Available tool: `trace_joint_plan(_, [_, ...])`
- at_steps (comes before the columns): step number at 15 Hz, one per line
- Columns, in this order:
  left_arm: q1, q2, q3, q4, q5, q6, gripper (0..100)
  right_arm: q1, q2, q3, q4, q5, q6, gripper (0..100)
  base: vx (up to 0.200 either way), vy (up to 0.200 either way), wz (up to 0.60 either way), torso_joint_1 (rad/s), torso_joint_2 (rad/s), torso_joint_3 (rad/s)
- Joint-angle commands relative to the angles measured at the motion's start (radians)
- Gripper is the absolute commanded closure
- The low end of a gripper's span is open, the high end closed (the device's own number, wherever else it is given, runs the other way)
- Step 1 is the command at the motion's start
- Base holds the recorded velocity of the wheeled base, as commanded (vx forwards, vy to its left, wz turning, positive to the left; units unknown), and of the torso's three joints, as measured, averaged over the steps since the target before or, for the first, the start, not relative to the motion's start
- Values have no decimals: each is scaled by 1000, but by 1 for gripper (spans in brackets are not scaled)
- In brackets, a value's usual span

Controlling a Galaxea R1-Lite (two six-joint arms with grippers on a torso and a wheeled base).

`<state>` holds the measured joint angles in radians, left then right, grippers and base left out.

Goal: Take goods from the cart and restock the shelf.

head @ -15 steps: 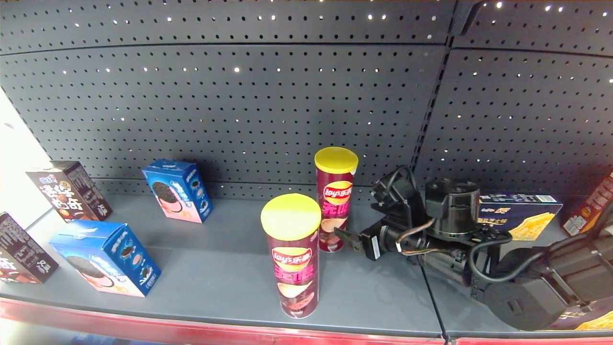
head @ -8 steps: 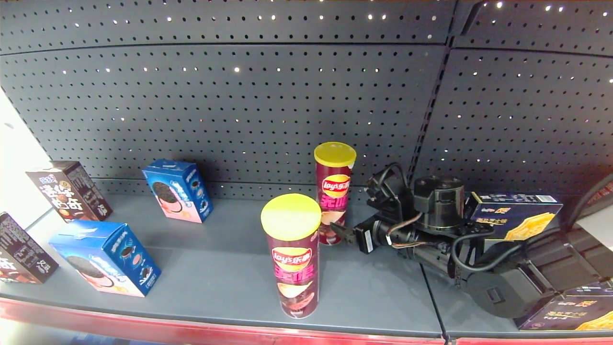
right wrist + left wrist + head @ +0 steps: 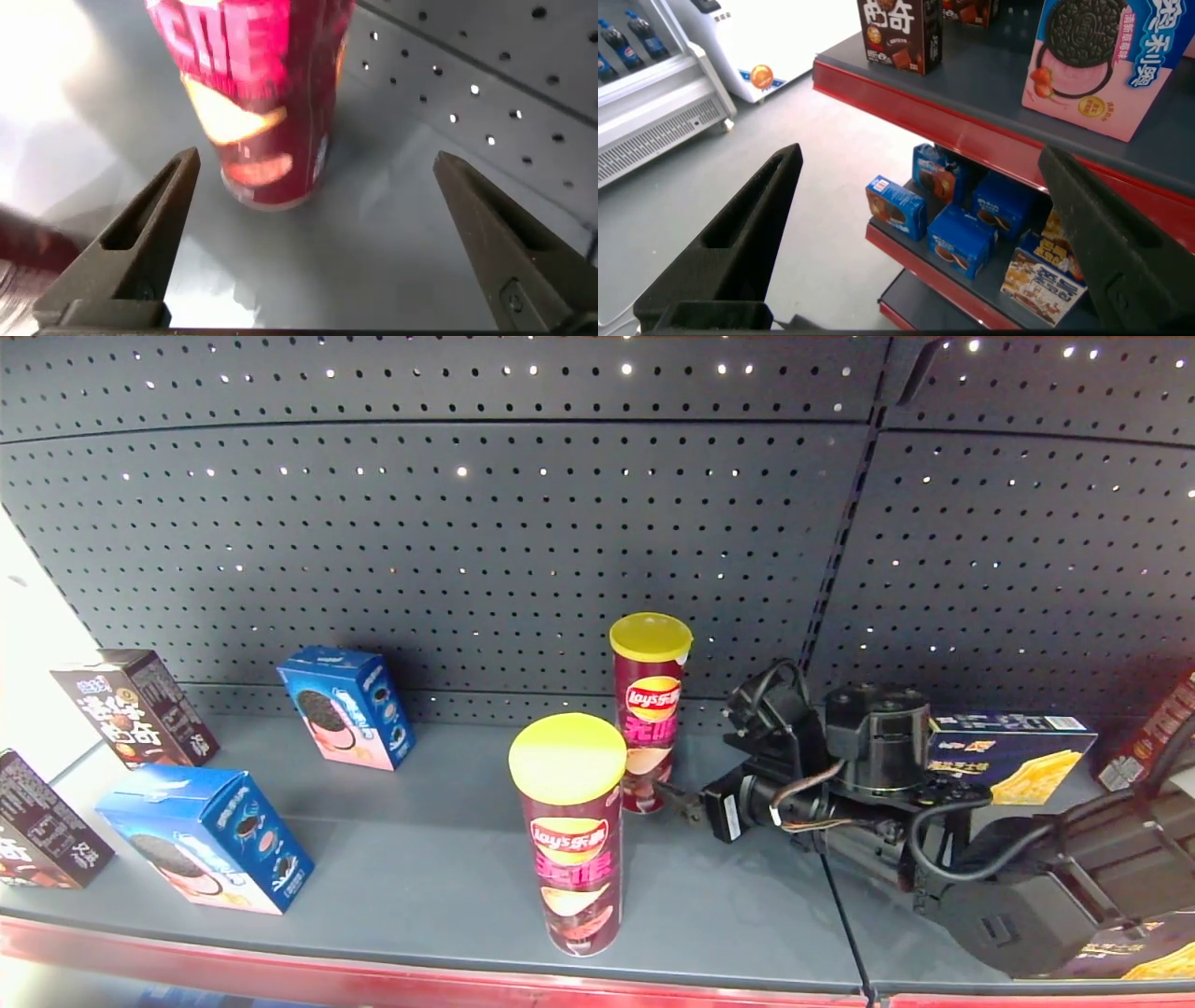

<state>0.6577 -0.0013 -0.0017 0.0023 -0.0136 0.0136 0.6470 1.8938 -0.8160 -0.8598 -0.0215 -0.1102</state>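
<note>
Placing step near its end: the tall maroon crisp can with a yellow lid (image 3: 651, 719) stands upright on the grey metal shelf (image 3: 420, 859), close to the pegboard back.
The right gripper (image 3: 686, 803) lies low at the can's 3 o'clock, just beside its base, jaws spread wide and holding nothing. The left gripper (image 3: 920, 159) is also wide open and empty. A matching can (image 3: 571, 840) stands at the first one's 7 o'clock. Next, I judge, the right arm should draw straight out toward 4 o'clock without clipping either can, then go to the cart.

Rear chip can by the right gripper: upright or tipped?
Upright: the rear chip can stands on its base on the shelf, lid up; right gripper open, not clamping it.
</note>
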Motion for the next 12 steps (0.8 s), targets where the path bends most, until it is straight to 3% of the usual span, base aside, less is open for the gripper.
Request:
trace_joint_plan(1, [0, 1, 0, 1, 1, 0, 0, -21, -125, 54, 7, 3, -2, 0, 0, 0, 0, 0, 0, 0])
trace_joint_plan(4, [0, 1, 0, 1, 0, 0, 0, -58, -268, 80, 10, -8, -3, 0, 0, 0, 0, 0, 0, 0])
trace_joint_plan(6, [2, 1, 0, 1, 0, 0, 0, -110, -352, 184, -16, 3, -28, 0, 0, 0, 0, 0, 0, 0])
trace_joint_plan(12, [0, 1, 0, -1, 0, 0, 0, -254, -713, 299, 84, 3, -29, 0, 0, 0, 0, 0, 0, 0])
